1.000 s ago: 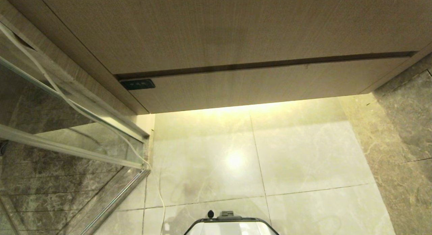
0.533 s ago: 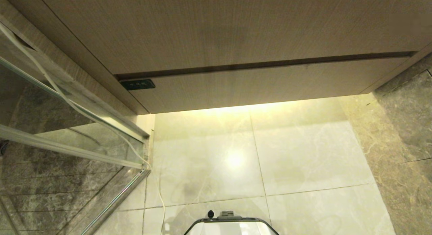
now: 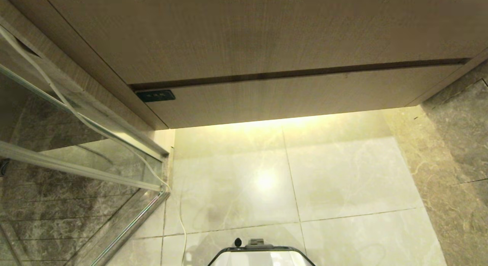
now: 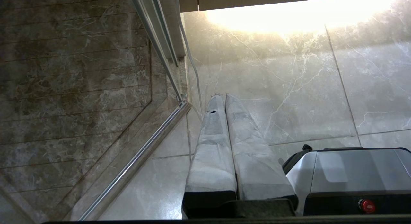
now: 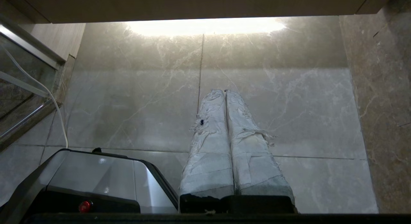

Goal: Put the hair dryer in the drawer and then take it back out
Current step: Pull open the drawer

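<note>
The drawer (image 3: pixel 297 96) runs crosswise under the taller wood panel (image 3: pixel 248 33), pushed in flush, a small black plate (image 3: pixel 155 95) with unreadable marks at its left end, while left gripper (image 4: pixel 221 96) and right gripper (image 5: pixel 224 91) hang clenched, empty, over the floor tiles (image 3: pixel 343 174).

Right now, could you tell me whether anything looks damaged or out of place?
The right gripper has frayed, torn tape wrapping on its fingers, and a loose white cable trails across the floor. The drawer sits shut and flush.
</note>
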Motion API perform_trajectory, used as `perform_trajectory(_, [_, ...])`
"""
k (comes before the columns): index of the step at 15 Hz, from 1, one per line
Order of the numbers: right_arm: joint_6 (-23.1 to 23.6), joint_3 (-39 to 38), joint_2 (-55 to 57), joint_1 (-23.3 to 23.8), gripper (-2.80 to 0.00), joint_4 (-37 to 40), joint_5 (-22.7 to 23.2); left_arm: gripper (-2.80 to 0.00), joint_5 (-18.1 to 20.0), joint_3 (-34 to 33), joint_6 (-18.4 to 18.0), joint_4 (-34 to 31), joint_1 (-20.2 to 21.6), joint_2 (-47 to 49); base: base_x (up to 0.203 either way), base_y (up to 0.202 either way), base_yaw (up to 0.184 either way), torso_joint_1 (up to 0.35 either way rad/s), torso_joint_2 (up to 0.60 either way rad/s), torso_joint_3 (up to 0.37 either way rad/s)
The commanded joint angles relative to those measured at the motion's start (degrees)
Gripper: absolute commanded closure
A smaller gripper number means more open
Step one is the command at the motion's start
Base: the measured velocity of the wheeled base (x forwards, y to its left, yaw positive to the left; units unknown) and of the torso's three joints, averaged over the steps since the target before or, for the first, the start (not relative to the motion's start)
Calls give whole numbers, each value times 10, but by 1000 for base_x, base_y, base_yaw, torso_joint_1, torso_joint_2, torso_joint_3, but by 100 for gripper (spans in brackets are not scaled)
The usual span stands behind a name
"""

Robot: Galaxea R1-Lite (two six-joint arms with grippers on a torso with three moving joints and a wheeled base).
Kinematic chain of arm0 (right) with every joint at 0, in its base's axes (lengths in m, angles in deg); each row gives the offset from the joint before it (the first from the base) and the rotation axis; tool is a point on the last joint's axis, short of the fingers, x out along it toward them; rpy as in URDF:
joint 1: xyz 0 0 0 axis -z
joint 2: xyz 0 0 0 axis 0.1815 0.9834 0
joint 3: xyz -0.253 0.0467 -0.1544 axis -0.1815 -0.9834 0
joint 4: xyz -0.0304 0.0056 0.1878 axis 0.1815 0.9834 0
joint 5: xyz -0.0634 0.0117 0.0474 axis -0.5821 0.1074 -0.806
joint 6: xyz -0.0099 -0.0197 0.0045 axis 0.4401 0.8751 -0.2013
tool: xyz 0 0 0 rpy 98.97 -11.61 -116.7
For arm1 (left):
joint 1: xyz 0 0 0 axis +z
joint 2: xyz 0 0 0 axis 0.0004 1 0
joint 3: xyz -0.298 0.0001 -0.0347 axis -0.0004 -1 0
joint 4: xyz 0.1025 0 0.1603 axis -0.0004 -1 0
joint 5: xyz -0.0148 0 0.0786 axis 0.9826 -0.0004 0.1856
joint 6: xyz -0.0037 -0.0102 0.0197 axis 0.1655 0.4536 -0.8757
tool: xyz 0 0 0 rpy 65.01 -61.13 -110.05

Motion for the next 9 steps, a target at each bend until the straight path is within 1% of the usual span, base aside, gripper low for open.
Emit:
perform_trajectory(1, [7,-23,-20,0,0,-1,1,0,0,0,0,0,0,0,0,0,0,0,0,0])
perform_trajectory(7, [5,-21,-20,0,0,6,-1,0,0,0,0,0,-1,0,0,0,0,0,0,0])
perform_trajectory(9, [12,-5,-20,0,0,6,6,0,-1,0,0,0,0,0,0,0,0,0,0,0])
